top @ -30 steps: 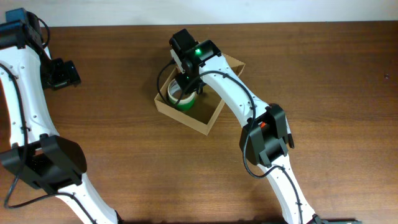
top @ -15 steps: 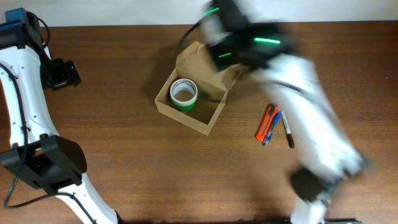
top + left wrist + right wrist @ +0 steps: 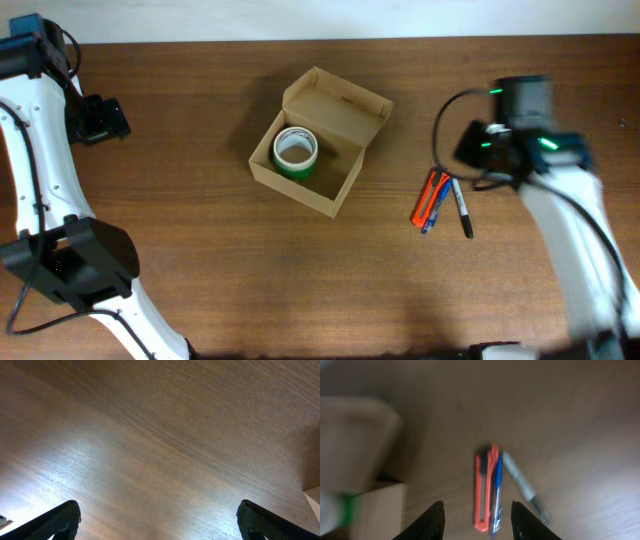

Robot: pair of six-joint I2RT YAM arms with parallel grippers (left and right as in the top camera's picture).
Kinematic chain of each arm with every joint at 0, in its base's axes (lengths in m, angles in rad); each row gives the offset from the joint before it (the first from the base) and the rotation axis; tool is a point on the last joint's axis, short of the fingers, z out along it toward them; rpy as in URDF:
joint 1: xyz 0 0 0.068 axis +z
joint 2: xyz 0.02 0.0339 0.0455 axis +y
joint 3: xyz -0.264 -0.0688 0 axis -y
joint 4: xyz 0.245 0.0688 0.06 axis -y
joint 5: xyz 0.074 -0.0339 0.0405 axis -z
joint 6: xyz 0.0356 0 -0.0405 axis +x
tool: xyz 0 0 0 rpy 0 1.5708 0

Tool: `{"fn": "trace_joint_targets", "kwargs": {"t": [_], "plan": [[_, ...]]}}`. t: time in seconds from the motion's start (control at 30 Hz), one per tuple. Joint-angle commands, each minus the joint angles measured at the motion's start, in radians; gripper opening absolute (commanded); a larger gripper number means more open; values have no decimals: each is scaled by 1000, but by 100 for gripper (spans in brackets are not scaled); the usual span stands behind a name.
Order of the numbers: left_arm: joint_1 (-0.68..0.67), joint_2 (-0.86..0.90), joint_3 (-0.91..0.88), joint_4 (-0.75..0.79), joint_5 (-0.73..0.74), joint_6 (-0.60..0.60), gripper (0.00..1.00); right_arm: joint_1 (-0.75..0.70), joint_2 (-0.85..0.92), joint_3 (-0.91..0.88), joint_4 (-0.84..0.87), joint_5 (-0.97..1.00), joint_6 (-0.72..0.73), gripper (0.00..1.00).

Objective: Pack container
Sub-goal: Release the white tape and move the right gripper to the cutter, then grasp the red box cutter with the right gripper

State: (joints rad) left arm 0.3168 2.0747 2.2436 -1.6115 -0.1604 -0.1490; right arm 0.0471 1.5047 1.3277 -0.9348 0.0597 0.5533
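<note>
The container (image 3: 335,195) is a tan cardboard box in the middle of the table, its flap lid (image 3: 340,100) standing open at the back. A green tape roll (image 3: 295,150) lies inside it on the left. My right gripper (image 3: 470,150) hovers to the right of the box, over an orange utility knife (image 3: 428,197), a blue pen (image 3: 438,208) and a grey marker (image 3: 463,212). In the right wrist view the knife (image 3: 485,487) and pen (image 3: 496,492) lie just ahead of the open, empty right gripper (image 3: 477,522). The box (image 3: 375,510) is at the lower left. My left gripper (image 3: 100,118) is far left, open.
In the left wrist view the left gripper (image 3: 159,522) spans only bare brown wood, with a pale corner (image 3: 314,495) at the right edge. The marker (image 3: 520,482) lies slightly apart from the pen. The table's far edge runs along the top.
My right arm has swung out of the container and over to the right, leaving the tape roll in the box. Its jaws have widened. The left arm has not moved.
</note>
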Motion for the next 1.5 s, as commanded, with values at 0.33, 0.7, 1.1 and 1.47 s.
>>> {"fn": "trace_joint_targets", "kwargs": {"t": [0.33,0.7,1.1,1.47], "plan": [[2,7,-6,-1,-4,13,100,-10,390,-21,119,-203,265,43],[2,7,-6,-1,-4,13,100,-8,423,-22,115,-151,109,53],[2,7,-6,-1,-4,13,100,-2,423,-35,87,-127,93,53],[2,7,-6,-1,-4,13,100,25,456,-76,132,-124,93,53]]}}
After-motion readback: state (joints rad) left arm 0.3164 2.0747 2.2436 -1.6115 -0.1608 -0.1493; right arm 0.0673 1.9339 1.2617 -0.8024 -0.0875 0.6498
